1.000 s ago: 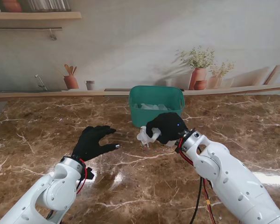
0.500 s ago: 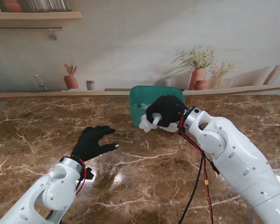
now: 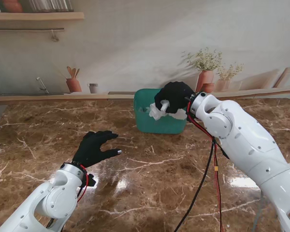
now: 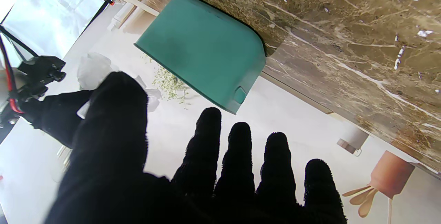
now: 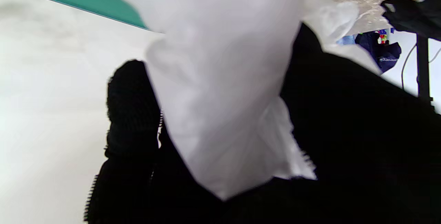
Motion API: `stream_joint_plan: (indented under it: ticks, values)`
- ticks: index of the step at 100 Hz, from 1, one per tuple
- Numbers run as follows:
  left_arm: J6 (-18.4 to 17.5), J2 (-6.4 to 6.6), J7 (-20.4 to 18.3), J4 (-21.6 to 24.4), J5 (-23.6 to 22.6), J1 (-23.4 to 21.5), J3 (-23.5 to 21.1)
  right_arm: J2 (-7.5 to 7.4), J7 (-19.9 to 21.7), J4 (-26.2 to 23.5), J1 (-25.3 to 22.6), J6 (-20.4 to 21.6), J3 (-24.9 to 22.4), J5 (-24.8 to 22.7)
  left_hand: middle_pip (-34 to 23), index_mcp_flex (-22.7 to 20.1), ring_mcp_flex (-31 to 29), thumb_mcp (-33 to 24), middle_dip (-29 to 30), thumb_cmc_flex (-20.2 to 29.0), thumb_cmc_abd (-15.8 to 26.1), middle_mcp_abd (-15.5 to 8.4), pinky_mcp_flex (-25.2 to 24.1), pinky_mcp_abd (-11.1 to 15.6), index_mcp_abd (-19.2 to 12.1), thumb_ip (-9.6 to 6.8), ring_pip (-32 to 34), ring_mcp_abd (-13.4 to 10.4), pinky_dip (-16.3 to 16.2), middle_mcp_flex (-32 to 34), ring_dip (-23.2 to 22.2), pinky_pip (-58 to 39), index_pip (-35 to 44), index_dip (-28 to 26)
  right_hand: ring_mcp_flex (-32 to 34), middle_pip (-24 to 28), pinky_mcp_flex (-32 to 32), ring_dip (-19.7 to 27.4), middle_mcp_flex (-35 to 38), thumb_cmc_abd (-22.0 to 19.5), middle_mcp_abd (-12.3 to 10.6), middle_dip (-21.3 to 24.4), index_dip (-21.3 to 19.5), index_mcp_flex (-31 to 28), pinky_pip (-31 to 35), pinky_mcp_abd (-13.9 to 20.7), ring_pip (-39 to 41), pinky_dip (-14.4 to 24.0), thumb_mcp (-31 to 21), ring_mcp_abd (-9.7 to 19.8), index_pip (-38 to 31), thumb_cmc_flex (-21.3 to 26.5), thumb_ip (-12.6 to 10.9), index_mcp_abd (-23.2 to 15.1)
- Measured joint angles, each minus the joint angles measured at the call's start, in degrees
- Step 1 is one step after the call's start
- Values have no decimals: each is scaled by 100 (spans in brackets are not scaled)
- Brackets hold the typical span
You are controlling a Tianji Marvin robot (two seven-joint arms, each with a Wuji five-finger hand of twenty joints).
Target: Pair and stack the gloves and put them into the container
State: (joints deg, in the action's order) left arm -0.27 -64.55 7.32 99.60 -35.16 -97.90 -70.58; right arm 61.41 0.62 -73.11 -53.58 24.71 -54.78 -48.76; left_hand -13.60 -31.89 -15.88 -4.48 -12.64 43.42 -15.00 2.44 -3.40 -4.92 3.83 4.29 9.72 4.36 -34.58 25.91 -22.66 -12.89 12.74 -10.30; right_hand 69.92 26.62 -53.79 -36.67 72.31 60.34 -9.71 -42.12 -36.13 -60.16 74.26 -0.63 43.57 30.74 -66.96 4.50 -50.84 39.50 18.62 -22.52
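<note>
In the lower left of the stand view the left hand [image 3: 94, 147] is hovering over the marble table [image 3: 150, 193], fingers spread, holding nothing. Higher, centre-right, the right hand [image 3: 174, 96] is clamping the bunched white gloves [image 3: 159, 111], having risen from the table to the green container [image 3: 157, 123]; they are hanging lengthwise, drooping toward its opening.

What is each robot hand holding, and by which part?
Right robot hand grips bunched white gloves at their middle, above the container; which part cannot be told. Left robot hand holds nothing.
</note>
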Motion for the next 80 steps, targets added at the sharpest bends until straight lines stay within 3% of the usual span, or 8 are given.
stream_joint_plan:
  ticks: [22, 33, 57, 80]
  values:
    - [-37, 2, -43, 2, 11, -14, -25, 87, -310, 804, 560, -187, 521, 44, 0, 0, 0, 117, 0, 61, 62, -1, 0, 0, 0, -2, 0, -1, -2, 0, 0, 1, 0, 0, 0, 0, 4, -7, 0, -13, 0, -1, 12, 0, 0, 0, 0, 0, 0, -1, 0, 0, 0, 0]
    - [-38, 2, -39, 3, 42, -20, -28, 180, -417, 1252, 811, -411, 789, 442, 0, 0, 0, 117, 0, 61, 62, -1, -1, 0, 0, -2, 0, -1, -3, 0, 0, 3, 0, 0, -1, 0, 7, -8, 0, -54, 1, -1, 38, 0, 0, 0, 0, 0, 0, -1, -1, 0, 0, 0]
    - [-17, 11, -128, 18, 35, -38, -43, 402, -1051, 2471, 1526, -483, 1739, 442, 0, 0, 0, 121, 0, 61, 62, -1, -2, 0, 0, -2, 0, -1, -3, 0, 2, 73, 0, 0, -3, 0, 60, -19, -3, -158, 1, -1, 134, 0, 0, 0, -41, 0, 21, -2, -2, 0, 0, 1]
    - [72, 28, -188, 71, 8, -83, -78, 611, -1360, 3283, 1934, -509, 2280, 739, 0, 0, 0, 179, 0, 61, 62, -8, -3, 0, 0, -2, -1, -1, -4, 0, 4, 138, 0, 0, -3, 0, 65, -23, -21, -195, 2, -1, 226, 28, 0, 0, -64, 0, 42, -3, -57, 0, 0, 1]
